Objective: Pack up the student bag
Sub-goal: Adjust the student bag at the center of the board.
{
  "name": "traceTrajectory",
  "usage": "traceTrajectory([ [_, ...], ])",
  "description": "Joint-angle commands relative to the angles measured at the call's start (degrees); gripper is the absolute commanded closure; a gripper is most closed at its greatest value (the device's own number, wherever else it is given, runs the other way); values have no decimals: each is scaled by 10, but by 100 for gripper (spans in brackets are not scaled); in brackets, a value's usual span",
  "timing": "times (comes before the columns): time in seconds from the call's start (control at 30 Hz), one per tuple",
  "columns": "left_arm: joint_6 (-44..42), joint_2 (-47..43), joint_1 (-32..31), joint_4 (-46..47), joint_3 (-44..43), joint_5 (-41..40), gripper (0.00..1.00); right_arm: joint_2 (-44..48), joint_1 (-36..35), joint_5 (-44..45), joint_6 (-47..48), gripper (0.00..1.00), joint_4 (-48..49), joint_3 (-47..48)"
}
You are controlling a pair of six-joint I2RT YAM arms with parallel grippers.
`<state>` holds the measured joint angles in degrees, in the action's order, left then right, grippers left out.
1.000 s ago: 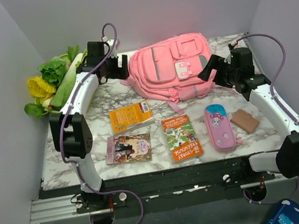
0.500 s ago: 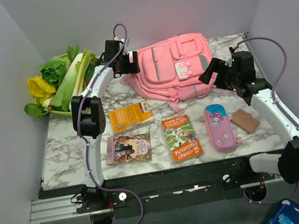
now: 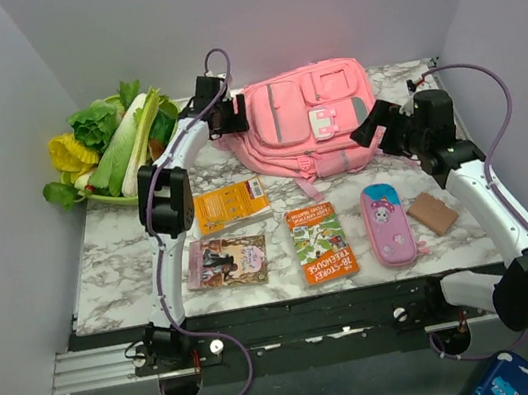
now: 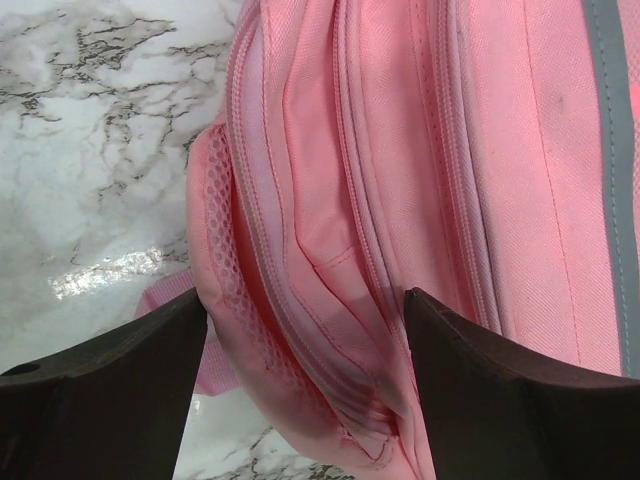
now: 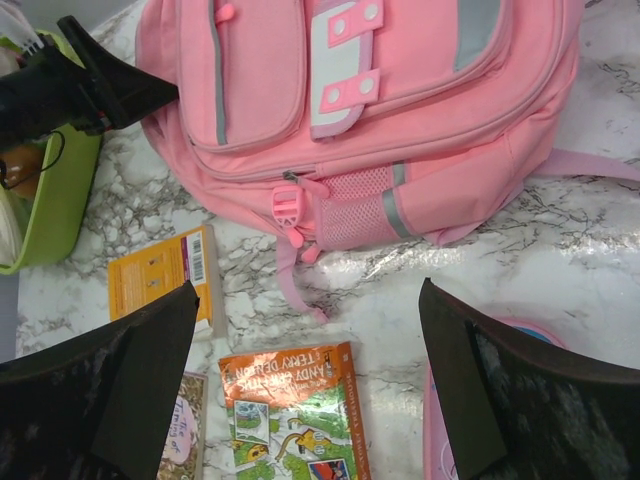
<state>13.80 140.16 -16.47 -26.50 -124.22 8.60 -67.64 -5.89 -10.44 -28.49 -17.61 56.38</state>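
The pink student bag (image 3: 307,119) lies flat at the back middle of the marble table, zippers shut. My left gripper (image 3: 233,115) is open at the bag's left end; in the left wrist view its fingers (image 4: 110,390) straddle the bag's pink zippered edge (image 4: 330,250). My right gripper (image 3: 366,126) is open and empty, held above the table by the bag's right end; the right wrist view looks down on the bag (image 5: 360,110). An orange book (image 3: 320,242), a yellow book (image 3: 231,203), a picture book (image 3: 227,260) and a pink pencil case (image 3: 388,223) lie in front.
A green tray of vegetables (image 3: 114,147) stands at the back left, close to the left arm. A small brown block (image 3: 433,213) lies right of the pencil case. Grey walls close in on the left, back and right.
My left arm has swung right and forward from near the vegetables until its open gripper reached the bag's left end. My right gripper has shifted only slightly.
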Motion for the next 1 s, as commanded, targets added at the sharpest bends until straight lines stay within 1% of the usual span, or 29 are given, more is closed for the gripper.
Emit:
traceTrajectory([
  [0.0,14,27,-5,-6,-16,-13,20,6,2,-31,0,0,15,0],
  [0.03,14,29,-5,-6,-21,-13,29,3,2,-34,-1,0,17,0],
  [0.07,16,32,-5,-8,-23,-13,42,3,2,-34,-2,0,17,0],
  [0.1,22,34,-5,-8,-25,-10,68,3,3,-38,-1,0,18,0],
  [0.13,24,32,-5,-9,-25,-8,78,3,3,-39,-2,0,17,0],
  [0.17,25,30,-6,-8,-25,-3,85,5,3,-39,-1,0,17,0],
  [0.2,27,21,-6,-7,-24,2,98,5,2,-38,0,0,17,0],
  [0.23,32,14,-7,-7,-23,6,100,5,2,-37,0,0,17,0],
  [0.33,47,-22,-6,7,-5,20,100,7,2,-34,-1,0,18,-12],
  [0.4,58,-64,-6,32,16,32,100,6,2,-21,-4,0,18,-28],
  [0.43,68,-79,-6,45,41,38,100,2,2,-18,-11,0,18,-46],
  [0.47,82,-95,-6,72,56,49,100,-2,2,-14,-16,0,19,-56],
  [0.5,92,-126,-6,86,70,55,100,-7,2,-12,-24,0,19,-65],
  [0.53,100,-141,-7,100,93,62,100,-24,2,-12,-38,0,23,-76],
  [0.6,120,-179,-7,125,108,89,100,-48,2,-20,-48,0,31,-95],
  [0.77,144,-237,-12,136,122,129,100,-129,2,-36,-58,0,47,-85],
  [0.97,166,-321,-21,161,178,157,100,-181,-6,-44,-64,1,45,-51],
])
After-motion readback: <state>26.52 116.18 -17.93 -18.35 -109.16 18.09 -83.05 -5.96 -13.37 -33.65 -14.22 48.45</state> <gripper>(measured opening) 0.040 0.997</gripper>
